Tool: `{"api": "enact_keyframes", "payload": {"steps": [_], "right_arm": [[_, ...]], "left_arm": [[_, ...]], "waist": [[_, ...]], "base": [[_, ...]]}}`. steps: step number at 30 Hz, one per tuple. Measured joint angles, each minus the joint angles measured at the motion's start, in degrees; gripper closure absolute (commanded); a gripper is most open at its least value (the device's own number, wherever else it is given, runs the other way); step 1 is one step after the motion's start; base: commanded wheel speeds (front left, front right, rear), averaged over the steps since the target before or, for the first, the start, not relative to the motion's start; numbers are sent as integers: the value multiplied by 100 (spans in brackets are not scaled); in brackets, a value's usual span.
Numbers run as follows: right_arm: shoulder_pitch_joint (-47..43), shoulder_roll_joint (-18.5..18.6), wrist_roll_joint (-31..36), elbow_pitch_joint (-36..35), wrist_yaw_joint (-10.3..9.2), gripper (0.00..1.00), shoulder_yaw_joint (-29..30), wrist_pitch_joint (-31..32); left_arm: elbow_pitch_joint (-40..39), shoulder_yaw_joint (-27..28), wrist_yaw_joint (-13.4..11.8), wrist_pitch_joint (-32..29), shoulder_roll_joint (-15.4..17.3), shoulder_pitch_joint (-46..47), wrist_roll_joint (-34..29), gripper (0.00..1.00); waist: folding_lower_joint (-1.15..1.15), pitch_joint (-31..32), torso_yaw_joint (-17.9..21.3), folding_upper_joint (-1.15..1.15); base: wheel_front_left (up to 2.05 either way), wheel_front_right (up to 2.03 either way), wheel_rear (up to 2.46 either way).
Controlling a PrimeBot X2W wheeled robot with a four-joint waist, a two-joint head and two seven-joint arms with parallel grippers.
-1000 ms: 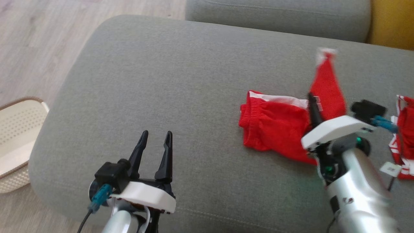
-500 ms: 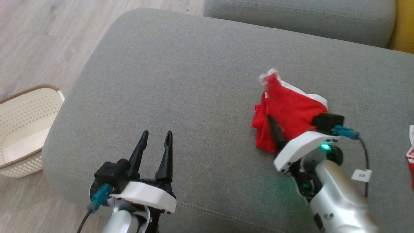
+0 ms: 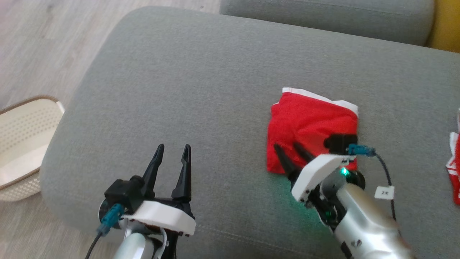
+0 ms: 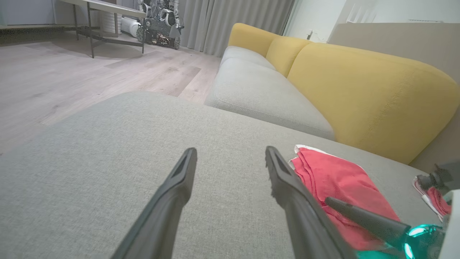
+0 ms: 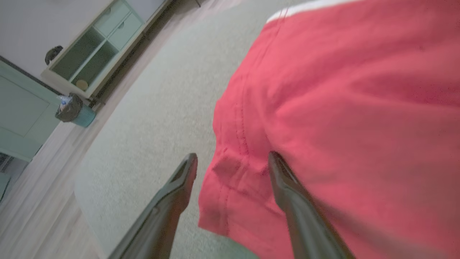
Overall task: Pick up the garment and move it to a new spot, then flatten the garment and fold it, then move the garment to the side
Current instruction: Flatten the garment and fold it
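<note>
The red garment point(image 3: 312, 122) with white trim lies folded in a compact square on the grey sofa cushion point(image 3: 201, 82), right of centre in the head view. My right gripper point(image 3: 286, 145) is open at the garment's near left corner, one finger over the cloth and the other at its edge. In the right wrist view the garment point(image 5: 341, 90) spreads ahead of the open gripper point(image 5: 233, 156), with nothing pinched between its fingers. My left gripper point(image 3: 173, 147) is open and empty, low over bare cushion to the garment's left. The left wrist view shows the left gripper point(image 4: 230, 151) and the garment point(image 4: 341, 180) to its right.
A cream perforated basket point(image 3: 21, 144) stands on the wooden floor beyond the cushion's left end. Another red and white cloth point(image 3: 454, 162) lies at the right edge. A second grey cushion point(image 3: 323, 18) and the yellow sofa back point(image 4: 359, 90) bound the far side.
The right gripper carried the lifted part of the garment over to the left, laid it down and opened; the garment now lies folded. The head view shifted. The left gripper stayed put.
</note>
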State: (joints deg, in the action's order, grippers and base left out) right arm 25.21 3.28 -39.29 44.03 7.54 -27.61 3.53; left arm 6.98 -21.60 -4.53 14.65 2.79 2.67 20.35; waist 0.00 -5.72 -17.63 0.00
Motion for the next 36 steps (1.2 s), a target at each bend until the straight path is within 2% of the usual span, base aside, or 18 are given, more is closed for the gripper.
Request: {"api": "enact_keyframes", "payload": {"steps": [5,8,11,14,19,22,29,36], "right_arm": [[220,16,40,-147,-1,0,94,-446],[275,303,916,-327,-1,0,158,-987],[232,532,1505,-543,0,0,486,-1321],[26,572,1894,-946,-1,0,931,-1508],[-860,656,2353,-1740,-1,0,1777,-1669],[-1367,610,2651,-2217,-1,0,2242,-1708],[-2154,292,3577,-2931,0,0,2694,-1720],[-2357,80,3776,-3219,-1,0,2918,-1660]], "left_arm": [[-41,22,1,0,0,3,-1,0],[-109,78,-1,0,1,3,-4,0],[-125,211,2,0,1,4,-102,0],[-207,256,19,0,2,4,-210,0],[-379,387,42,0,2,-13,-219,0],[-402,441,1,0,2,-23,-246,0],[-264,537,-49,0,2,-317,-463,0],[-218,537,-49,0,5,-485,-565,0]], "waist": [[0,63,230,0],[0,111,430,0],[0,151,682,0],[0,194,927,0],[0,292,1247,0],[0,342,1392,0],[0,412,1552,0],[0,432,1525,0]], "base": [[0,0,0],[0,0,0],[0,0,0],[0,0,0],[0,0,0],[0,0,0],[0,0,0],[0,0,0]]}}
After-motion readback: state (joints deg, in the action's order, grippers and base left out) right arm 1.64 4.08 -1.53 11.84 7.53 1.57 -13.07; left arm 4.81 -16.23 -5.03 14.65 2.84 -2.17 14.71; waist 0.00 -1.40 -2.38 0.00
